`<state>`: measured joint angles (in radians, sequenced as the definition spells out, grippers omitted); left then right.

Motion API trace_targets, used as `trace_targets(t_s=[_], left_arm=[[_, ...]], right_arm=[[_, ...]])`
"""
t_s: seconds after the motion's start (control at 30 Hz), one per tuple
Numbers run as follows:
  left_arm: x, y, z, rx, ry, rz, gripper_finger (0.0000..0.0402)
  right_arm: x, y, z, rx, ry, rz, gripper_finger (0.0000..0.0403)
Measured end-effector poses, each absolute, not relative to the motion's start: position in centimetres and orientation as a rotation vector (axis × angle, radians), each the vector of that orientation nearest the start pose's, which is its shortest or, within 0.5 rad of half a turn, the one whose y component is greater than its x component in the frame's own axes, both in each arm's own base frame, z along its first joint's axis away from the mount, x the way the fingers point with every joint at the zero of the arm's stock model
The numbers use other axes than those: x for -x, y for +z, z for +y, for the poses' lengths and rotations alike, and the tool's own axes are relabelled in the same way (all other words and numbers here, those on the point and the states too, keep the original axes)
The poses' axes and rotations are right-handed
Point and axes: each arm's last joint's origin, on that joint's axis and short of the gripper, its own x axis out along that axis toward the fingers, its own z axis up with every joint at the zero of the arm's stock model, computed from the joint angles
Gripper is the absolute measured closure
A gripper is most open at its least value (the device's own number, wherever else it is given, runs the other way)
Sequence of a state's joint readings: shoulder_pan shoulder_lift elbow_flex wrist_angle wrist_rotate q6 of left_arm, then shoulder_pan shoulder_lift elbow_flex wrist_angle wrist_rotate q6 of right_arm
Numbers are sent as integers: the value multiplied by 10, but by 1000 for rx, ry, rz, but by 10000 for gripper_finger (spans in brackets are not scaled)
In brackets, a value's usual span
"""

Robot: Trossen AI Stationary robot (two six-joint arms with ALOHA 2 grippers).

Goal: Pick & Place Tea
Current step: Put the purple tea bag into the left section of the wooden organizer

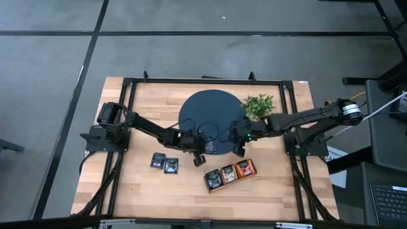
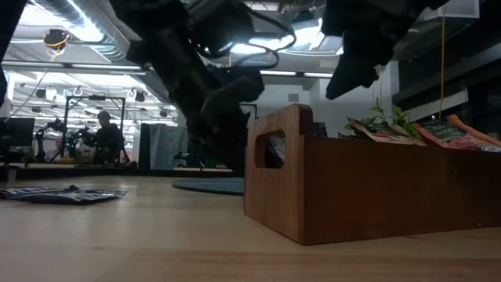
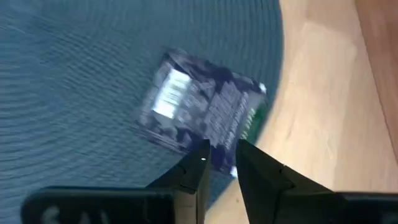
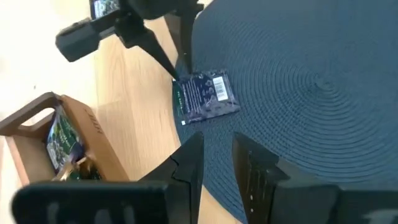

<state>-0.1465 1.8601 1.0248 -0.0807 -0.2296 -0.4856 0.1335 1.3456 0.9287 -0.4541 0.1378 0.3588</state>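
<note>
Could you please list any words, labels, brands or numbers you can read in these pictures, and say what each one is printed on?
None can be read.
Navy sachet on the round mat: white label block and print, too blurred.
Sachets in the wooden tray: print too small.
Two dark sachets on the table: too small.

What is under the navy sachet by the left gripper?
The navy sachet lies on the round mat, at its edge near the bare table. Left gripper hovers above it; anything beneath is hidden.
</note>
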Motion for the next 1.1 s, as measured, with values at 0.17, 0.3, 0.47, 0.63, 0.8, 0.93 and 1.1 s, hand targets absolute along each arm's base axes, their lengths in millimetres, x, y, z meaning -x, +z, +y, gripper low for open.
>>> trace_targets(t_s=[0.17,0.3,0.47,0.63,0.8,0.93,1.1], left_arm=[[-363,122,-42,288,243,916,341],[-366,112,-42,297,228,939,348],[-366,109,-42,293,220,951,355],[-365,108,-40,292,208,962,360],[-365,108,-40,279,211,962,362],[-365,107,-40,278,212,960,362],[-365,107,-40,276,216,953,364]], right_arm=[[-281,227,23,-246,-169,891,317],[-292,212,14,-247,-187,921,317],[-307,189,-2,-323,-119,969,317],[-311,171,-20,-410,-74,1030,317],[-316,159,-28,-479,-15,1049,298],[-320,144,-31,-530,29,1083,252],[-325,128,-31,-533,26,1096,196]])
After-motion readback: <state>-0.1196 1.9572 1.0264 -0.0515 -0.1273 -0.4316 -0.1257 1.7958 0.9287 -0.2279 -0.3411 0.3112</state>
